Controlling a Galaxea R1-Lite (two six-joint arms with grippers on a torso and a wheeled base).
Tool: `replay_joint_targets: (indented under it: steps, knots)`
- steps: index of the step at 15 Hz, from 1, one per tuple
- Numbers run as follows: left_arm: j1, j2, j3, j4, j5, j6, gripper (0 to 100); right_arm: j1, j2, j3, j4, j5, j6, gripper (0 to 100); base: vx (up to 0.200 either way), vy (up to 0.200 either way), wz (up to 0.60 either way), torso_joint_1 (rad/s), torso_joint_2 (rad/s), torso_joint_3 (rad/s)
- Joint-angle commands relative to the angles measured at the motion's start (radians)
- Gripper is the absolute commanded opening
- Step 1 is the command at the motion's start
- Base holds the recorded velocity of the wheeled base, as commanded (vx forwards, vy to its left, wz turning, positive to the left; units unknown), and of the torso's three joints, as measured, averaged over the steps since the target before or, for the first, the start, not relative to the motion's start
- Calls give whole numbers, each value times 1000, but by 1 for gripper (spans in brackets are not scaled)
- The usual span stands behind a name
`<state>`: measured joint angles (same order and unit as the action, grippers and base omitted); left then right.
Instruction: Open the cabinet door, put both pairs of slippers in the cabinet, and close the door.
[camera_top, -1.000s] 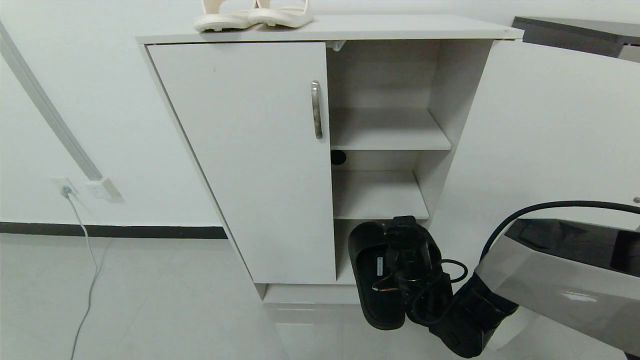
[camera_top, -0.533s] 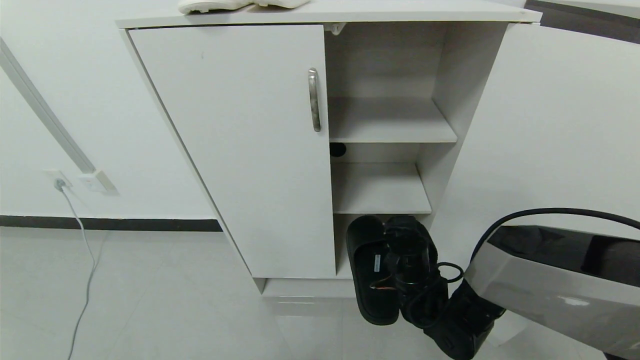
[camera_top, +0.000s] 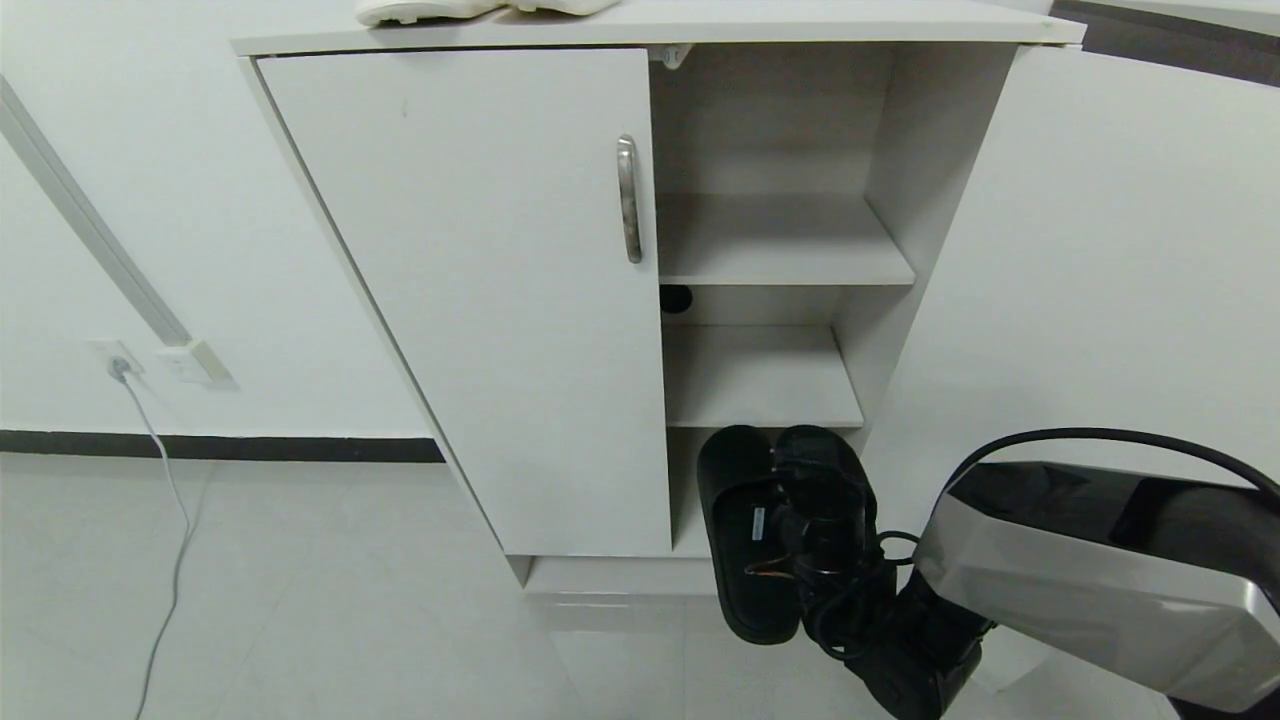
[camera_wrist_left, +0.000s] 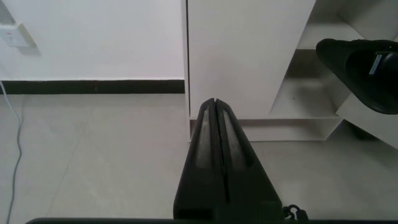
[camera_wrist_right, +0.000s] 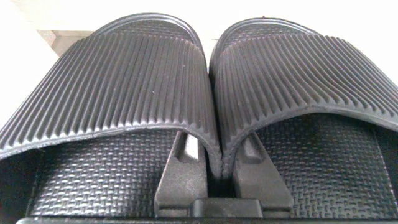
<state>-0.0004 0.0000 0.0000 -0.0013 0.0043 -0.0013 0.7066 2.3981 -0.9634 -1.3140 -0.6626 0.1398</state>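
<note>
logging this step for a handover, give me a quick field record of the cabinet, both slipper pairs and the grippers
cabinet: right door open, left door shut
black slippers: held side by side, pinched at their inner strap edges by the right gripper, toes toward the lowest compartment
white slippers: on the cabinet top
left gripper: shut, holding nothing

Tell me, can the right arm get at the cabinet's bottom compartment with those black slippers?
Probably yes: the right door stands open, and the right gripper, shut on the black slippers, is at the mouth of the bottom compartment.
</note>
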Motion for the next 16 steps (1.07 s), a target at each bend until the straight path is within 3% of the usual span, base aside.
replay_joint_targets:
  steps: [1,5,14,16]
  knots:
    - [0,2,0,0,0,0,0,1,3,3,-8,0,0,0,0,0,0,0,0,0]
    - [0,2,0,1,0,0,0,-4,4,3,-57,-2,-34,0,0,0,0,0,0,0]
    - [0,0,0,0,2,-2,0,-9,7,3,-67,0,-40,0,200,0,0,4,2,1]
    - [0,0,0,0,2,-3,0,-13,7,2,-67,3,-40,0,0,0,0,0,0,0]
